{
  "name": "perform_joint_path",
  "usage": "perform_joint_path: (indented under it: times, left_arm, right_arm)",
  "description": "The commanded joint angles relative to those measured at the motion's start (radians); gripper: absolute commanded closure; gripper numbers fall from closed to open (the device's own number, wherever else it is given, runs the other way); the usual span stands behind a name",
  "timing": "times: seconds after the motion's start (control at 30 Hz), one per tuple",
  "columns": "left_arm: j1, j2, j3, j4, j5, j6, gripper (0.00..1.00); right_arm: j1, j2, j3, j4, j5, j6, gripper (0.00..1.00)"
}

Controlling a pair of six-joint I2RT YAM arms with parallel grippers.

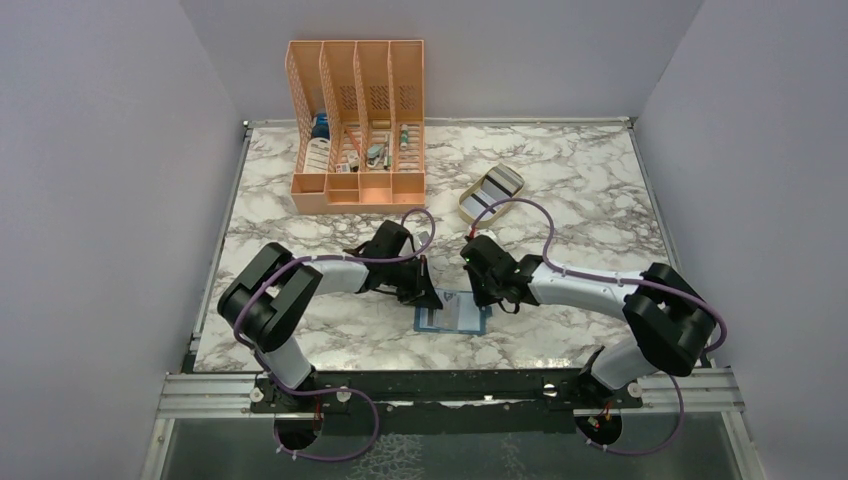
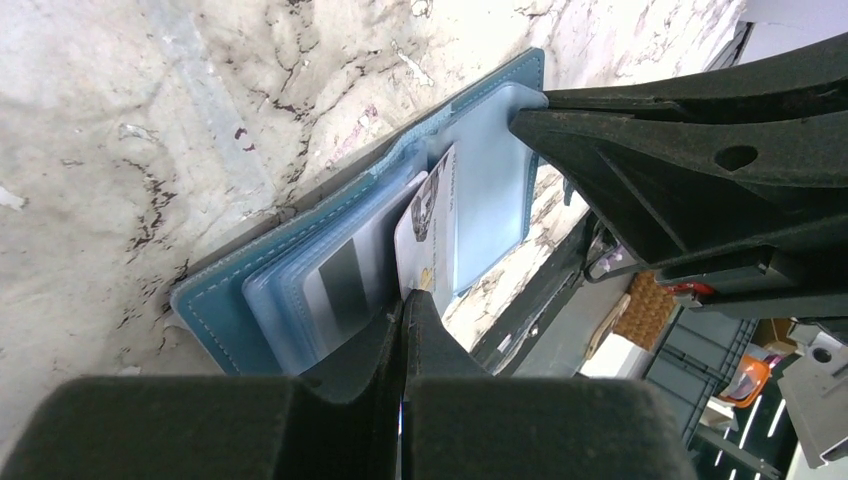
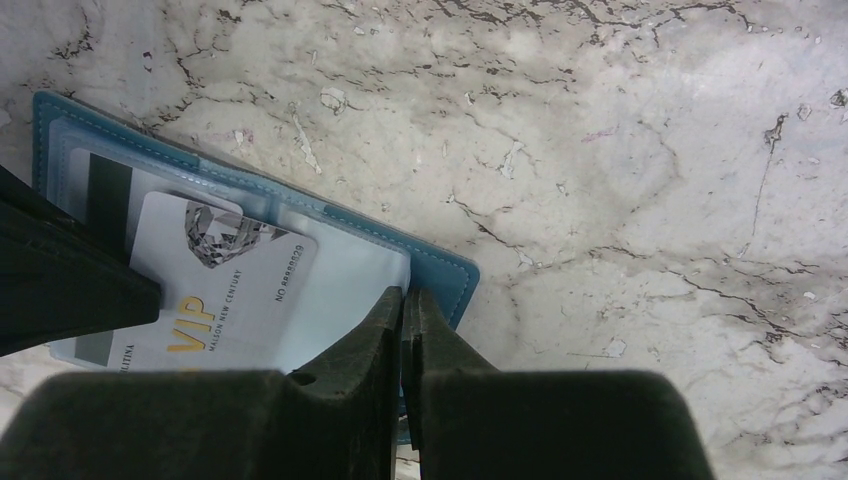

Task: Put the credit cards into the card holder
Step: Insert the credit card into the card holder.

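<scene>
Both grippers were pressed together: the left gripper [image 2: 403, 322] met the white card [image 3: 222, 290], and the right gripper [image 3: 403, 312] hung over the open card holder [image 1: 455, 320]. The holder lay on the counter [image 1: 570, 205] at their 6 o'clock, its long axis running 9-to-3.

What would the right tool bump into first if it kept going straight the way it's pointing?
The card holder. The right tool is shut, and its tips point at the holder's blue edge. They may be touching it, but depth is hard to judge.

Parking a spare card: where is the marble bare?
Bare marble right of the beige oval tray, and between the orange slotted rack and the left arm. Crowded: centre, where it meets the right arm over the teal folding card holder.
</scene>
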State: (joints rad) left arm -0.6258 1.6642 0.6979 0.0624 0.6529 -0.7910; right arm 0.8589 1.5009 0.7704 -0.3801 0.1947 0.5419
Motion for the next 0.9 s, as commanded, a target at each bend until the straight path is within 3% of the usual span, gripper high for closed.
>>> perform_joint_path:
  times: [0.0,0.4,0.67,0.87]
  left_arm:
    - [-0.009,0.031,-0.017,0.035,-0.061,-0.037,1.00]
    - [-0.014,0.010,-0.051,0.105,-0.103,-0.103,1.00]
    - [-0.017,0.020,-0.070,0.157,-0.118,-0.131,1.00]
    - [-0.019,-0.006,-0.075,0.163,-0.146,-0.140,1.00]
  right_arm:
    - [0.006,-0.019,-0.012,0.024,0.017,0.022,0.96]
    - [0.006,-0.046,-0.025,0.035,0.006,0.071,0.94]
    - [0.007,-0.091,0.016,-0.065,-0.026,0.088,0.76]
    - [0.006,-0.150,-0.027,-0.076,-0.062,0.108,0.70]
